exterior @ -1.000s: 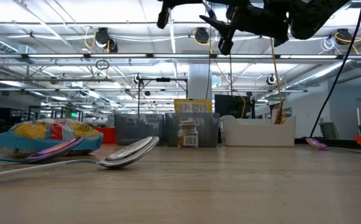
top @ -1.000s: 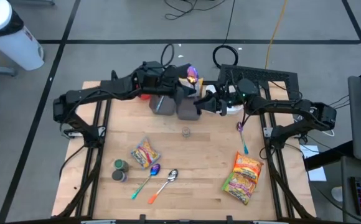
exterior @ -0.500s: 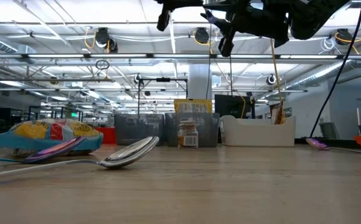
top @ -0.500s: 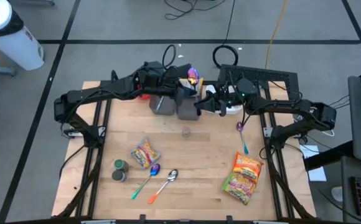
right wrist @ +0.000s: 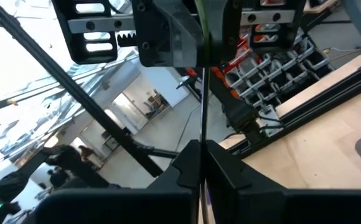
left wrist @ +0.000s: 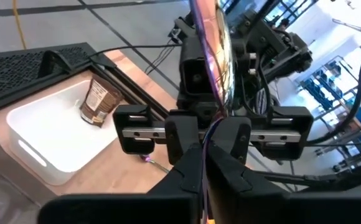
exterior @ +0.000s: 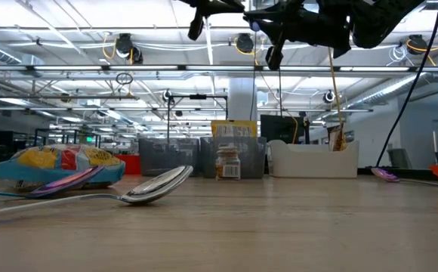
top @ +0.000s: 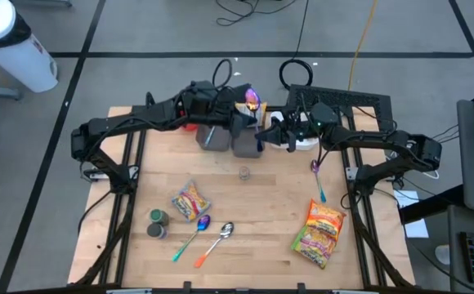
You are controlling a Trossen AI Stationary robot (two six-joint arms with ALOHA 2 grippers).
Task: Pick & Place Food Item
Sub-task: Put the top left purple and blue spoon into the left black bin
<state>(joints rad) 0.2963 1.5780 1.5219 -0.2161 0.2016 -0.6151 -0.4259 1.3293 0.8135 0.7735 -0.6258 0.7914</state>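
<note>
Meeting high above the worktop's far edge, the two grippers face each other with an iridescent purple spoon (left wrist: 213, 46) between them. The left gripper (left wrist: 200, 163) is clenched on the spoon's thin handle, and the spoon's shiny bowl stands up past its fingertips, as the left wrist view shows. The right gripper (right wrist: 200, 163) is pinched tight on the same thin handle, seen in the right wrist view as a dark rod running from its fingertips up to the other gripper's body.

In the high view the spoon's bowl (top: 252, 98) shows just beyond the gray bins (top: 229, 137) at the far middle of the worktop, close to the white tray (top: 301, 143) at the far right, which holds a small brown bag (left wrist: 97, 99).

Food items lie well apart from both grippers: a snack bag (top: 190, 200) near the left front beside two dark cans (top: 157, 223), and a larger orange bag (top: 319, 232) at the right front corner. More spoons (top: 214, 241) rest near the front middle.
</note>
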